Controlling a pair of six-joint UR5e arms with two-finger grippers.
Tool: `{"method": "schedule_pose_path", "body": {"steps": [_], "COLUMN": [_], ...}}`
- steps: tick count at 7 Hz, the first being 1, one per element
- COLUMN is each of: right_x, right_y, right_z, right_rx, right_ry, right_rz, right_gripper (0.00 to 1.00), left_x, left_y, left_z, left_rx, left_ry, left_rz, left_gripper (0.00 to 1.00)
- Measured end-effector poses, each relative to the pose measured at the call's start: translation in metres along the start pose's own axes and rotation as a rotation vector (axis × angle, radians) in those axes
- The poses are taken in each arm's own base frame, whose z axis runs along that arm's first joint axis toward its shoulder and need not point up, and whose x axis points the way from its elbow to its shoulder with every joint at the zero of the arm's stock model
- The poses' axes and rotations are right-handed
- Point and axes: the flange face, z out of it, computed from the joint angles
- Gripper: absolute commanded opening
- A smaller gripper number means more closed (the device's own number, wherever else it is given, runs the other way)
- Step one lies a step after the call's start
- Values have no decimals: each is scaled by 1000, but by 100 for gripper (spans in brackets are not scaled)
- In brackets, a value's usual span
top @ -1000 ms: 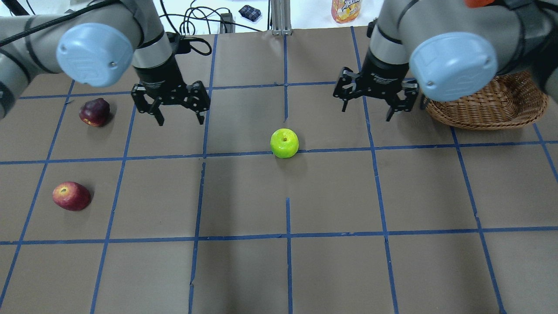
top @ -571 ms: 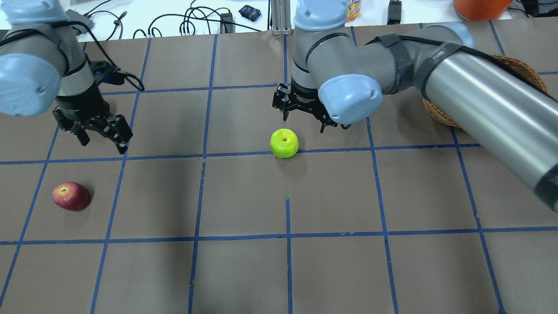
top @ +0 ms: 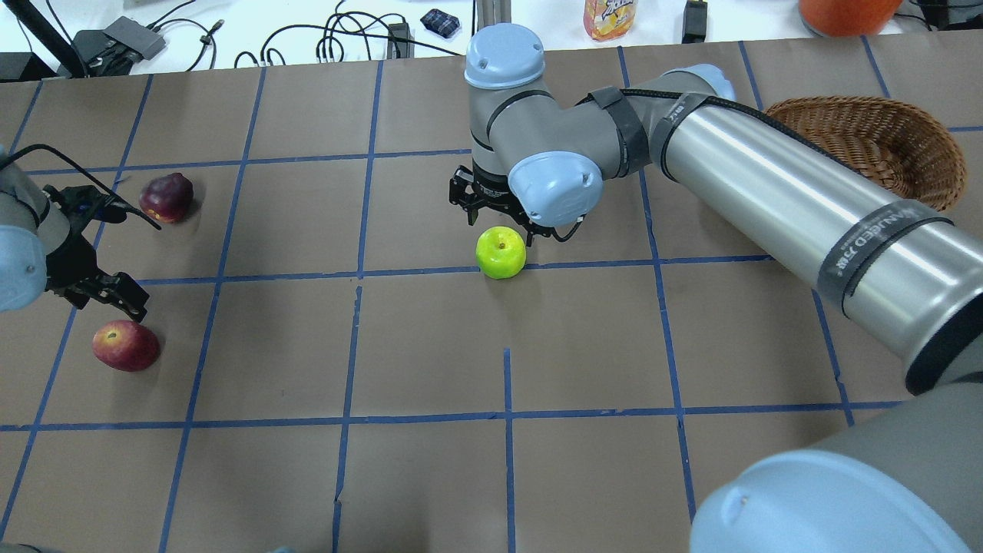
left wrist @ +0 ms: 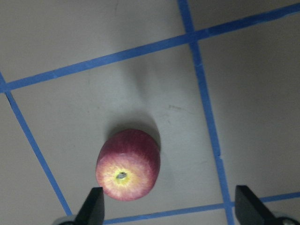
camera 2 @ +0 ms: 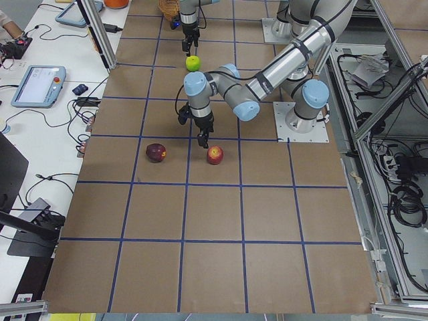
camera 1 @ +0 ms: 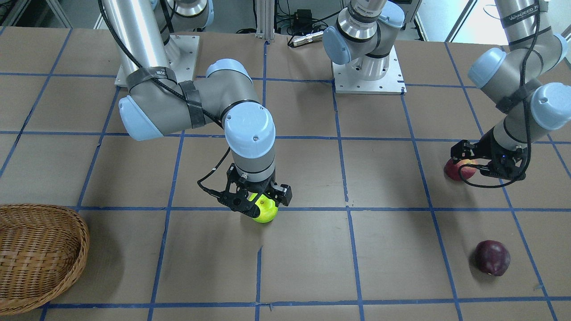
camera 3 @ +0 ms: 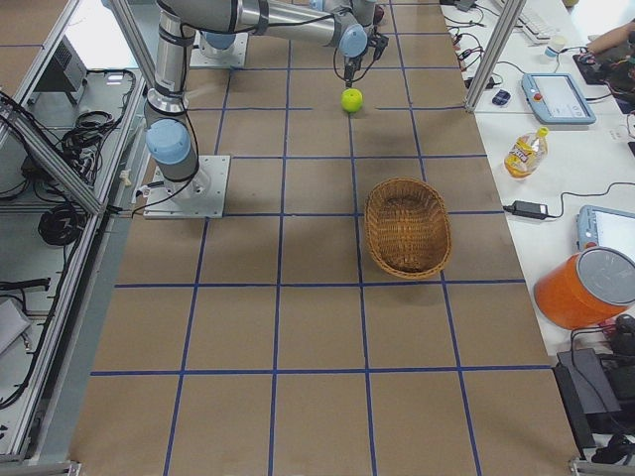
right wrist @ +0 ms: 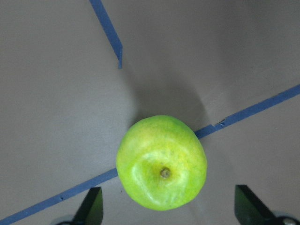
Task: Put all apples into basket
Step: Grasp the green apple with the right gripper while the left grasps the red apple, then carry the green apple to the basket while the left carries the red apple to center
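at the left edge of the overhead view the left gripper [left wrist: 171, 211] hangs over the brown paper-covered table [top: 430, 476], jaws spread wide and gripping nothing. its wrist camera looks straight down on the round red apple with a yellowish stem dimple [top: 126, 346], which sits upright inside one taped square. the apple is off-centre in the gap, close to one dark fingertip [left wrist: 93, 208] and well apart from the other. behind it, one grid square further from the robot, the dark maroon-purple apple [top: 167, 197] rests on the paper alone, clear of both arms. near the middle of the table the bright yellow-green apple [top: 501, 253] sits stem up, right on a line of blue tape [top: 322, 273]. the right gripper [right wrist: 168, 213] is directly over it, jaws wide. in that wrist view the apple fills the middle of the gap, with bare table showing between its skin and each fingertip, so the fingers straddle it without touching. the long silver right arm reaches in across the right half of the table. at the far right the shallow oval light-brown wicker basket [top: 933, 173] stands well apart from all three apples, which all lie on the table outside it.
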Motion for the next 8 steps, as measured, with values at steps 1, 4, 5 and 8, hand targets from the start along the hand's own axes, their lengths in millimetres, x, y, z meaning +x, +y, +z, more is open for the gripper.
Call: {"method": "schedule_pose_path", "body": {"steps": [1, 4, 5, 8], "right_x": [-2, -8, -9, -12], "right_y": [-3, -10, -12, -15], "right_z": [11, 47, 55, 67], "right_rx": [-8, -28, -30, -34], "right_ry": [7, 27, 29, 21], "right_rz": [11, 17, 16, 16], "right_gripper": [100, 100, 98, 0], "left_x": [-5, -5, -6, -5], "left_y": [2, 12, 15, 12], "left_z": [19, 76, 88, 79], "left_rx": [4, -67, -114, -125], "left_ry": [12, 90, 81, 43], "left_rz": [15, 26, 33, 33], "left_gripper": [100, 100, 85, 26]}}
